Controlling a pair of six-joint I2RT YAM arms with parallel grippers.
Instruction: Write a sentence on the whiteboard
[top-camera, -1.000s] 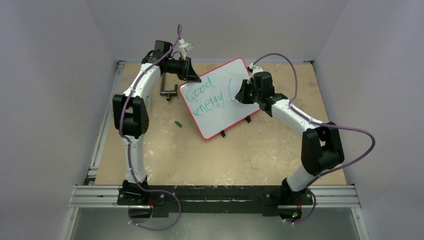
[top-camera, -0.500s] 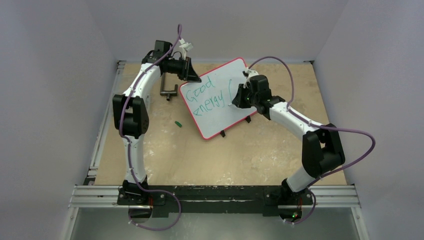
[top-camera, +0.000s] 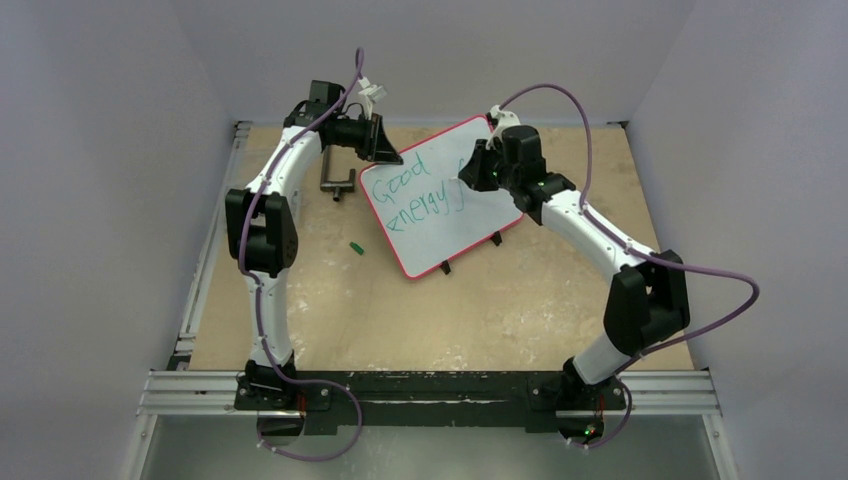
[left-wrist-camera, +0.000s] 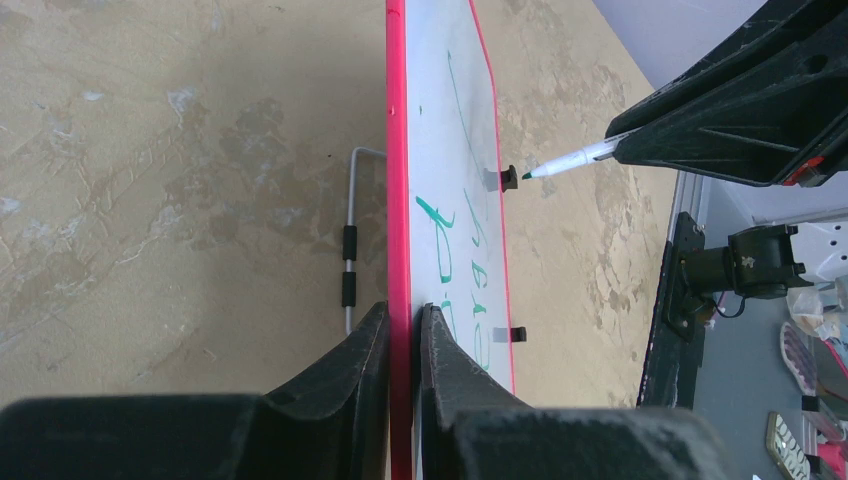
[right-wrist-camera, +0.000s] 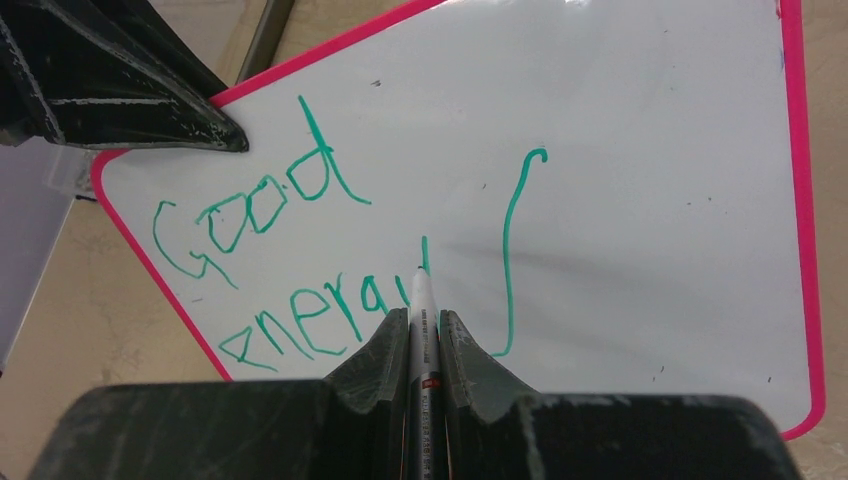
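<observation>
The whiteboard (top-camera: 440, 215) with its red frame stands tilted on the table at the back centre. The sentence (top-camera: 415, 195) in green reads "Good energy" in two lines (right-wrist-camera: 290, 260), with one long hooked stroke (right-wrist-camera: 512, 250) to their right. My left gripper (top-camera: 388, 153) is shut on the board's upper left edge, one finger on each side of the red frame (left-wrist-camera: 397, 200). My right gripper (top-camera: 470, 176) is shut on a white marker with a green tip (right-wrist-camera: 422, 300). The tip points at the end of "energy" and seems just off the surface in the left wrist view (left-wrist-camera: 565, 160).
A small green marker cap (top-camera: 355, 246) lies on the table left of the board. A metal bracket (top-camera: 336, 182) lies behind the board's left side. Two black clip feet (top-camera: 446, 268) stick out at the board's lower edge. Walls close in the sides and back.
My right gripper has moved with the marker up and to the left across the board, from below the long stroke to near the end of "energy". The left gripper and board have not moved.
</observation>
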